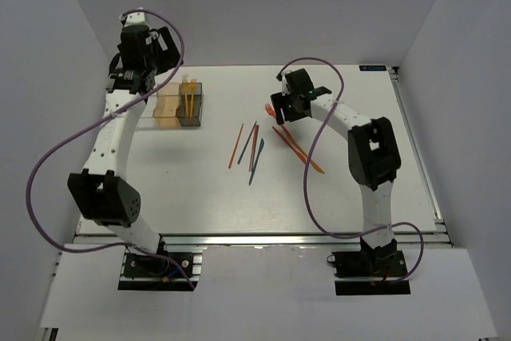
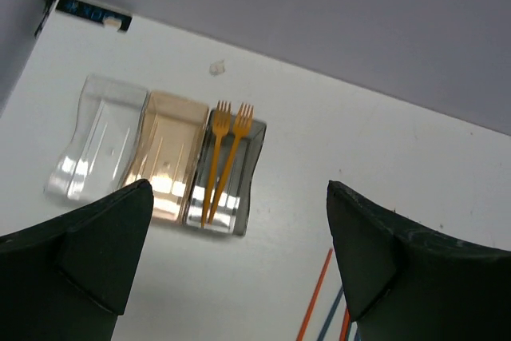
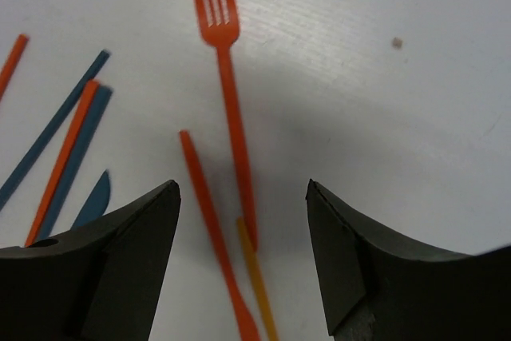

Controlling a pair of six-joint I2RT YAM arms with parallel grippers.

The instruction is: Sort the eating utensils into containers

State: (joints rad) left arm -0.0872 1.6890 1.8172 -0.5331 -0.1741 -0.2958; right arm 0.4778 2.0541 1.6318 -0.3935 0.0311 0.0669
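Three joined containers stand at the table's left: clear [image 2: 100, 137], tan-orange [image 2: 164, 153] and dark grey [image 2: 239, 189]. The row shows in the top view [image 1: 172, 109]. Two orange forks [image 2: 227, 153] stand in the dark grey one. My left gripper [image 2: 239, 225] is open and empty, raised high, with the boxes [image 1: 160, 47] ahead of it. My right gripper [image 3: 243, 229] is open, low over the table [image 1: 283, 109], with its jaws either side of a red fork's handle [image 3: 230, 109], a red knife [image 3: 209, 221] and an orange stick [image 3: 257, 277], touching none.
Several loose red and dark blue sticks and a blue knife [image 1: 249, 148] lie mid-table, also at the left of the right wrist view [image 3: 60, 145]. More red and orange pieces [image 1: 299, 149] lie beside the right arm. Purple cables loop over both arms.
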